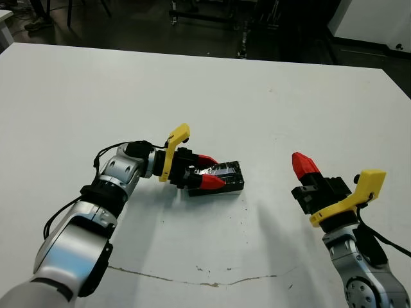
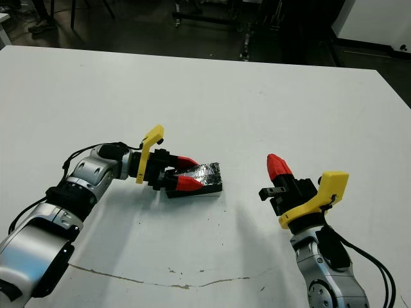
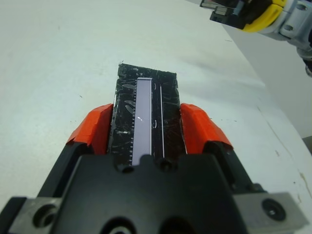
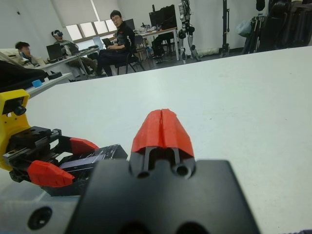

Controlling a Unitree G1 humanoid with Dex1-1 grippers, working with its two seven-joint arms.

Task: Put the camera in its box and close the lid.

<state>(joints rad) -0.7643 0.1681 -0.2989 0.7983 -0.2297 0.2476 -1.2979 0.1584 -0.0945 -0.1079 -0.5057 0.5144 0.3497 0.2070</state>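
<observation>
1. Left wrist view is the money shot: the left gripper has its two red fingers squeezed onto the long sides of the lid, one on each edge. The glossy black top faces up with a pale printed strip down the middle.
2. From the head camera, the lid sits low on the table, about mid-table and a bit toward the robot's left. Its far short edge pokes out past the fingertips, pointing toward the right arm.
3. Can't see the box or the camera separately. The lid covers whatever is under it, so I can't tell if they're in there.
4. Right gripper is well apart from the lid, off on the robot's right. Its red fingers are pressed together into one point and it's carrying nothing. The right wrist view shows the same, tips touching with only a thin seam between them.
5. Room to move: bare white table all round, loads of it behind the lid up to the far edge, and a clear gap between the two grippers.
6. A thin dark crack-like line runs across the table near the robot.
7. People sit at desks way beyond the table.
</observation>
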